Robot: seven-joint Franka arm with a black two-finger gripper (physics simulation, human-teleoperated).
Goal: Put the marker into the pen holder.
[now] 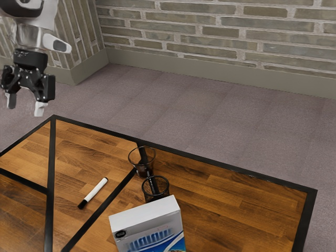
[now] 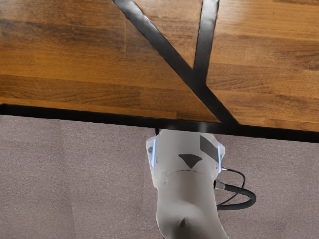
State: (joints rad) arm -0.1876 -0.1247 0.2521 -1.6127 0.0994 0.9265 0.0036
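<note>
At the exterior view's upper left, my gripper (image 1: 25,104) hangs well above and away from the marker, its two fingers apart with nothing between them. The white marker (image 1: 95,190) lies on the table, its black cap end toward the exterior view's lower left. Two dark-rimmed, see-through cups stand upright toward the middle: one cup (image 1: 133,162) farther back and a darker cup (image 1: 155,198) just in front of it. Which of them is the pen holder I cannot tell. The box hides part of the darker cup's base.
A white and blue box (image 1: 148,223) stands in front of the cups on the wooden table (image 1: 236,210), which has black strips and a black edge. In the wrist view, the arm's white base (image 2: 187,164) stands beside the table's edge (image 2: 75,115).
</note>
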